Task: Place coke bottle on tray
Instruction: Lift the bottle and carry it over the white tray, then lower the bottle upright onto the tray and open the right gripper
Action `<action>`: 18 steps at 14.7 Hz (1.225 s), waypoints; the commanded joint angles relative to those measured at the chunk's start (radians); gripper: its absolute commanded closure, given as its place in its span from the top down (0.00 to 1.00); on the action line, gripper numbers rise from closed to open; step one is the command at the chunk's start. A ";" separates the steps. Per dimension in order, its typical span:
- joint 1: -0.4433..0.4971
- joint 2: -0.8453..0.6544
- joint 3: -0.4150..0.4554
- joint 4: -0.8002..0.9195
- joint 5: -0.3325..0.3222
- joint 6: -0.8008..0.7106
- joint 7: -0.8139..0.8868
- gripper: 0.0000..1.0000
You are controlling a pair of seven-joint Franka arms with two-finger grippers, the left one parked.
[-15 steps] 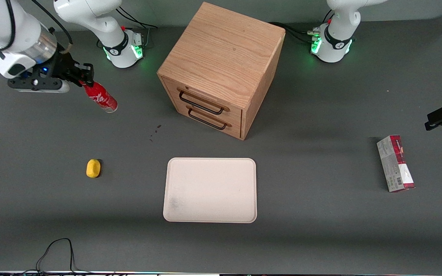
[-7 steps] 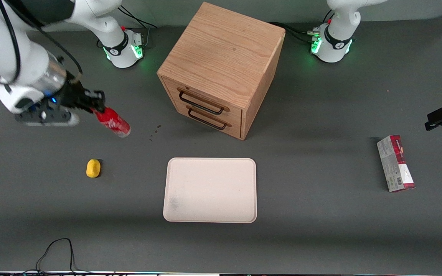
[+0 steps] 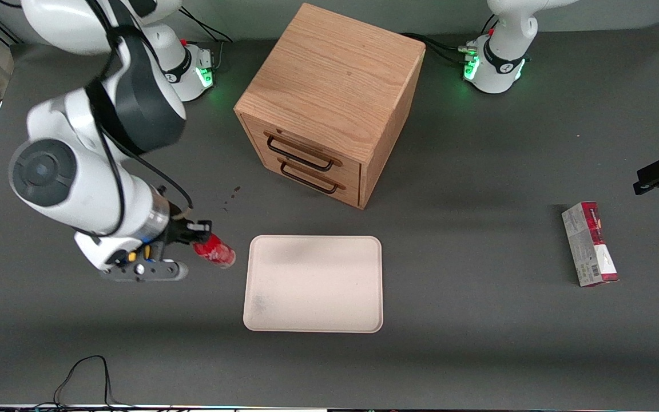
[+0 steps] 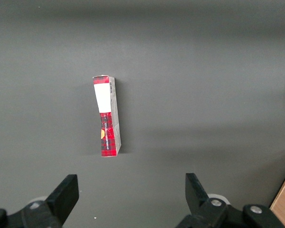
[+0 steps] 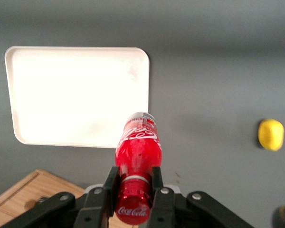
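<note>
The dark grey counter [image 3: 478, 355] spreads under everything. On it, the wooden drawer cabinet [image 3: 329, 103] stands farther from the front camera than the tray [image 3: 313, 284], its two black-handled drawers facing the tray at a slant. The tray is a flat cream-white rectangle with rounded corners and a low rim, smudged in one corner, and nothing lies on it. Toward the parked arm's end of the counter lies a red-and-grey carton [image 3: 590, 244] on its side, well apart from the tray.

My end effector [image 3: 199, 233] hangs above the counter just beside the tray's edge on the working arm's end, and its two black fingers [image 5: 156, 183] are clamped on the neck of the coke bottle [image 3: 214, 252]. The bottle is off the counter, tilted, its base pointing toward the tray and reaching close to the tray's rim. A small yellow lump [image 5: 270, 134] sits on the counter, apart from the tray.
</note>
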 commanded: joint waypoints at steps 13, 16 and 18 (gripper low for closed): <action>0.025 0.229 0.007 0.111 -0.005 0.161 -0.022 0.00; 0.024 0.267 0.007 0.110 -0.007 0.211 -0.024 0.00; 0.024 0.293 0.007 0.108 -0.007 0.241 -0.024 0.00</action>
